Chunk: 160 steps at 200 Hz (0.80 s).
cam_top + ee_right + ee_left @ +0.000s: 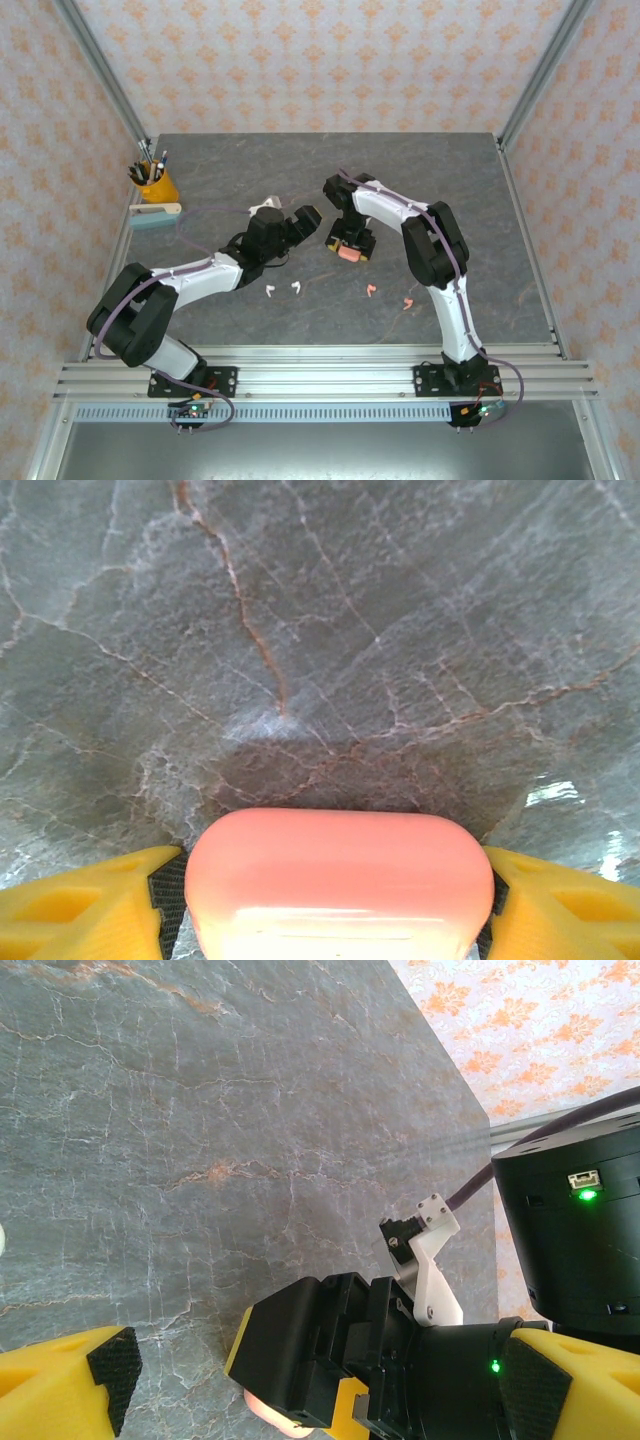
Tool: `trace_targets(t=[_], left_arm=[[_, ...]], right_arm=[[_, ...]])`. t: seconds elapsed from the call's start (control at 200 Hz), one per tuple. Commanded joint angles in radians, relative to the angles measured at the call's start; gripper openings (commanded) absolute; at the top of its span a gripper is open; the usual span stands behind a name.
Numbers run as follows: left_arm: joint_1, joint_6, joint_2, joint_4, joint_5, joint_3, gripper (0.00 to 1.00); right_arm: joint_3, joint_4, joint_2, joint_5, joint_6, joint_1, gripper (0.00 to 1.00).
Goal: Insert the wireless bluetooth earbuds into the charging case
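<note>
A salmon-pink charging case (340, 880) rests on the marble table (440, 190), and my right gripper (330, 905) is closing on it, a yellow finger at each end. From above, that gripper (349, 246) stands over the case (348, 256) at mid-table. My left gripper (300, 220) is just to its left, open and holding nothing. In the left wrist view its yellow fingers (60, 1385) stand wide apart, with the right gripper's black head (300, 1350) and the pink case (272, 1410) between them. Two white earbuds (271, 291) (297, 288) and two pink earbuds (371, 290) (407, 304) lie loose nearer the front.
A yellow pen cup (155, 186) and a pale teal block (154, 215) stand at the table's left edge. Metal frame posts (100, 70) rise at the back corners. A thin cable (200, 215) trails across the table behind the left arm.
</note>
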Motion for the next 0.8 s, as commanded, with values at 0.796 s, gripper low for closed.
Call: trace_targets(t=[0.796], left_arm=[[-0.012, 0.029, 0.012, -0.002, -0.02, -0.003, 0.95]], right_arm=[[-0.039, 0.011, -0.059, 0.027, 0.046, 0.007, 0.55]])
